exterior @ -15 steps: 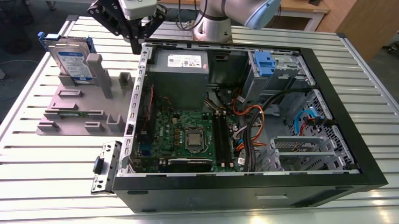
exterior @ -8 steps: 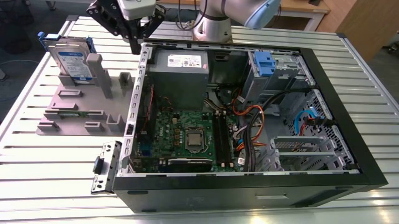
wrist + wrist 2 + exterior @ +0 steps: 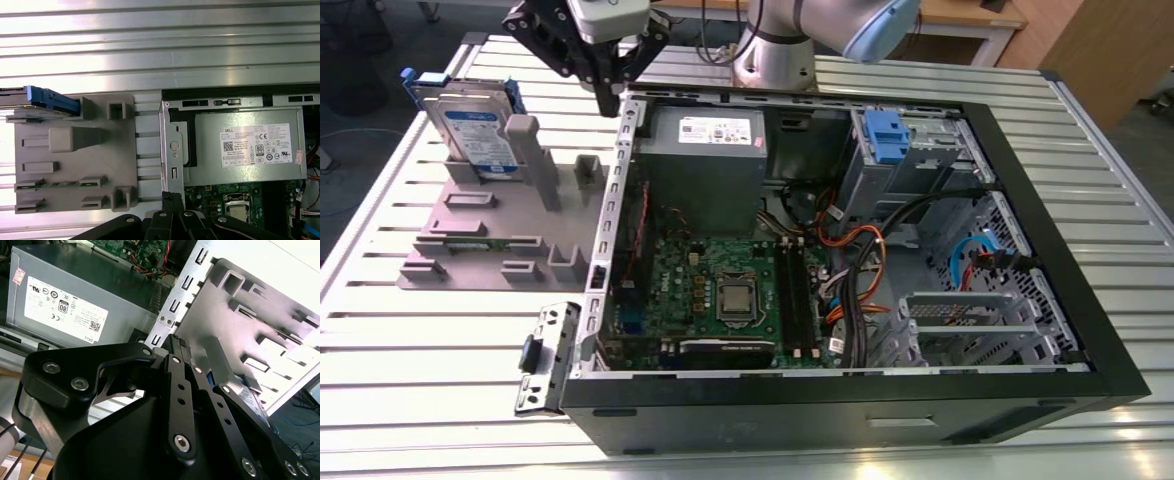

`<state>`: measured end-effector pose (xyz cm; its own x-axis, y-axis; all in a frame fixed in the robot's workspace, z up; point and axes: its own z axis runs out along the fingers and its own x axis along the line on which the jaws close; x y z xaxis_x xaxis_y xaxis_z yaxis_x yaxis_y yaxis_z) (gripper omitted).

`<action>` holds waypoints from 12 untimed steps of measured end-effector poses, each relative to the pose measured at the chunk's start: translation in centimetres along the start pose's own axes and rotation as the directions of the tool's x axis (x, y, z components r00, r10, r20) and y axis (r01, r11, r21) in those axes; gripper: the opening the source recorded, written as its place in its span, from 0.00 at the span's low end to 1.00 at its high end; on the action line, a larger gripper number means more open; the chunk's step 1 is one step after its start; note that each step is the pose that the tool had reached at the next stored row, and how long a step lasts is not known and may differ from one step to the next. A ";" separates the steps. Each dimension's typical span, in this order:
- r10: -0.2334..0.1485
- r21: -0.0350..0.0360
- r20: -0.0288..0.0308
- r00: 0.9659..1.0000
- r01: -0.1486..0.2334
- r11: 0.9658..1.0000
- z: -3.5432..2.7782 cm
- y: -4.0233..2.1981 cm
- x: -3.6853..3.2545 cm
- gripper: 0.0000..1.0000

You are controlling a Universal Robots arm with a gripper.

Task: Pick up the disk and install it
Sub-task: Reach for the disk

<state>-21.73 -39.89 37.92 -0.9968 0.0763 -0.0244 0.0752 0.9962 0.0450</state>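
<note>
My gripper (image 3: pixel 608 98) is hovering closed and empty over the edge of the computer case (image 3: pixel 616 190). Descending here is risking striking that edge and missing the disk (image 3: pixel 470 130), which is standing outside the computer case.

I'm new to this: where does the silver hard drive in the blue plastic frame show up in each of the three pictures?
Exterior view: the flat silver-metal disk in its blue bracket stands upright on the grey plastic holder, at the exterior view's left.
First wrist view: edge-on, at the holder's corner far from the computer case.
Second wrist view: a partly hidden sliver, likely it, beyond the holder's posts.
Shared landmark: the grey power-supply box with a white sticker.
</note>
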 end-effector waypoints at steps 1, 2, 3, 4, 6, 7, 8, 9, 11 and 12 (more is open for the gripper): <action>0.000 0.000 0.000 1.000 0.000 1.000 0.00 -0.01 0.05 0.10; 0.000 0.000 0.000 1.000 0.000 1.000 0.00 -0.01 0.11 0.10; 0.000 0.000 0.000 1.000 0.000 1.000 0.01 -0.01 0.17 0.10; 0.000 0.000 0.000 1.000 0.000 1.000 0.01 -0.02 0.23 0.10; 0.000 0.000 0.000 1.000 0.000 1.000 0.02 -0.03 0.35 0.10; 0.000 0.000 0.000 1.000 0.000 1.000 0.02 -0.03 0.40 0.10; 0.000 0.000 0.000 1.000 0.000 1.000 0.02 -0.03 0.43 0.10; 0.000 0.000 0.000 1.000 0.000 1.000 0.02 -0.04 0.48 0.10; 0.000 0.000 0.000 1.000 0.000 1.000 0.03 -0.04 0.57 0.10; 0.000 0.000 0.000 1.000 0.000 1.000 0.03 -0.05 0.60 0.10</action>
<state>-22.33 -39.89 37.87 -0.9968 0.0762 -0.0244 0.0751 0.9962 0.0449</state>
